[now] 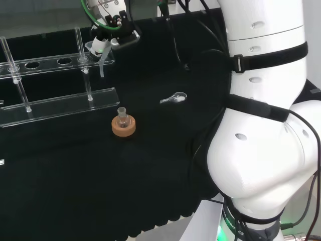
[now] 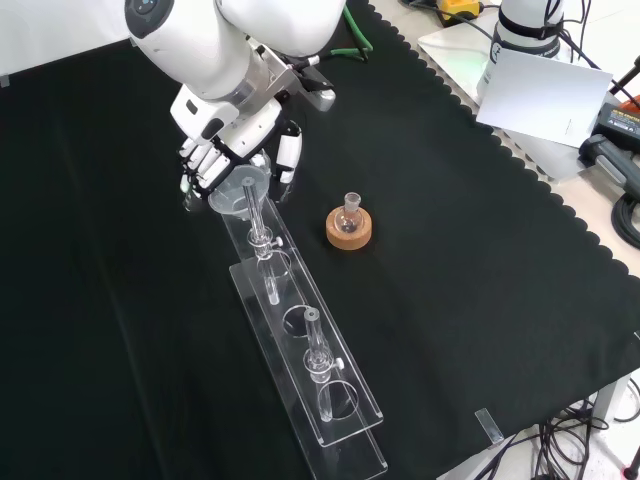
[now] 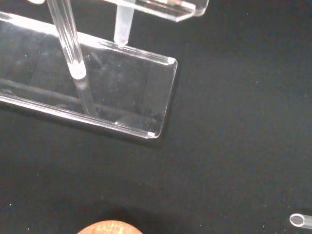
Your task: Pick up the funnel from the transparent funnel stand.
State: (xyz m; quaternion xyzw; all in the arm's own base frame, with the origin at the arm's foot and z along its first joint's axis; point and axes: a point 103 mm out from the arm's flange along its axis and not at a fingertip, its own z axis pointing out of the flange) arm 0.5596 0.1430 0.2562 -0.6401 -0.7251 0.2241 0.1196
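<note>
Funnel stand [image 3: 122,97] up close; front view: hand's [image 2: 215,150] curled fingers [image 2: 200,165] around funnel [image 2: 240,190].

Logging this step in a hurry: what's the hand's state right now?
Hand: fingers curled beside the funnel on the stand; an actual grip cannot be told.

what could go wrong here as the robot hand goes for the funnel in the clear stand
1. The robot hand crowds the funnel at the end of the clear stand; a bump on an upright post could shift or tip the whole stand.
2. The funnel's stem hangs through the top plate's hole, so a slanted lift might snag it.
3. The small flask on the cork ring stands nearby; a sideways swing could knock it.
</note>
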